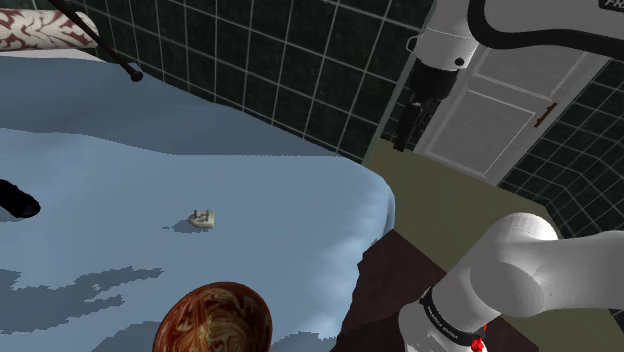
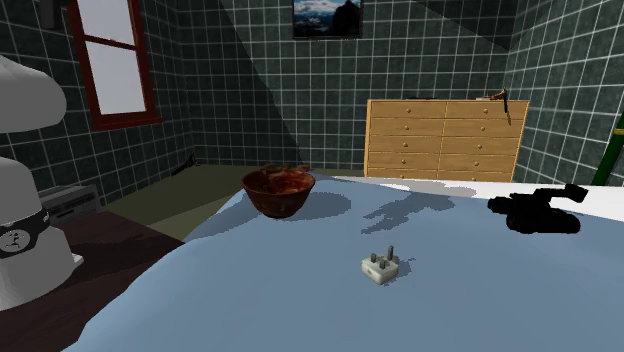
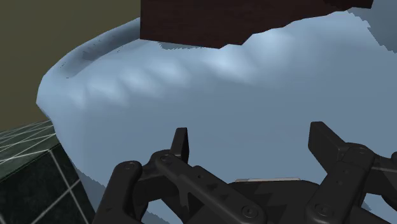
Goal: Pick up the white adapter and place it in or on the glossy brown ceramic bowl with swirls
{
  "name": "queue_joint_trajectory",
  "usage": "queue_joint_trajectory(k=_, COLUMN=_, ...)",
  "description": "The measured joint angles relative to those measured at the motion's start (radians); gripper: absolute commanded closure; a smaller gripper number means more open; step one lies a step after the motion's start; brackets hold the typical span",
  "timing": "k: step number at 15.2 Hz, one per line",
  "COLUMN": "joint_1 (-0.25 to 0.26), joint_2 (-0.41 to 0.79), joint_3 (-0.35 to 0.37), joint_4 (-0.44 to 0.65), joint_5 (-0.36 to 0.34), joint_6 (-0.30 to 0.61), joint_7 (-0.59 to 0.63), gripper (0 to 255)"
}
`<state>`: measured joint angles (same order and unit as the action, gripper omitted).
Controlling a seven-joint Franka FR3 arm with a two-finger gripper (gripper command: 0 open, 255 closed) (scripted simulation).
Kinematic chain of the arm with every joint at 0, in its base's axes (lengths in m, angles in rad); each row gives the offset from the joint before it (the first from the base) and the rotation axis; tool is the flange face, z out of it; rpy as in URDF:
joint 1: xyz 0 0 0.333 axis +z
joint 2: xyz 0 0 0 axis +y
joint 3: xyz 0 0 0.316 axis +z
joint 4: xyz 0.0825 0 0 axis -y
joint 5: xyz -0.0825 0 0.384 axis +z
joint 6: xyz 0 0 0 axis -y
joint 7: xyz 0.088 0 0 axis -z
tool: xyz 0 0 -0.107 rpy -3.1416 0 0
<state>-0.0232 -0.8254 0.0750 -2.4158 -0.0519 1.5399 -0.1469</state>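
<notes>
A small white adapter [image 1: 203,219] [image 2: 380,266] lies prongs-up on the blue bed cover [image 1: 290,250], near the middle. The glossy brown bowl with swirls [image 1: 215,322] [image 2: 279,190] stands upright on the cover toward the stand, a short way from the adapter. My gripper [image 1: 407,132] hangs high above the bed's rounded corner, well away from both things. In the wrist view the gripper [image 3: 251,137] is open with nothing between its fingers [image 3: 181,141], looking down on the cover's corner.
A black object [image 1: 15,198] [image 2: 535,212] lies on the bed beyond the adapter. The dark brown stand top [image 1: 385,280] adjoins the bed edge. A white door [image 1: 500,100], a wooden dresser [image 2: 445,138] and tiled walls surround the bed.
</notes>
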Motion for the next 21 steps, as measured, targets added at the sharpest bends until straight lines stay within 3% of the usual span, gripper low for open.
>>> queue_joint_trajectory(k=3, joint_1=0.007, joint_2=0.024, joint_3=0.016, joint_4=-0.012, joint_5=0.013, joint_6=0.034, joint_7=0.017, gripper=0)
queue_joint_trajectory(k=12, joint_1=0.042, joint_2=0.254, joint_3=0.116, joint_4=-0.039, joint_5=0.075, joint_6=0.297, joint_7=0.118, gripper=0)
queue_joint_trajectory(k=21, joint_1=0.056, joint_2=0.566, joint_3=0.215, joint_4=0.06, joint_5=0.07, joint_6=0.516, joint_7=0.229, gripper=0)
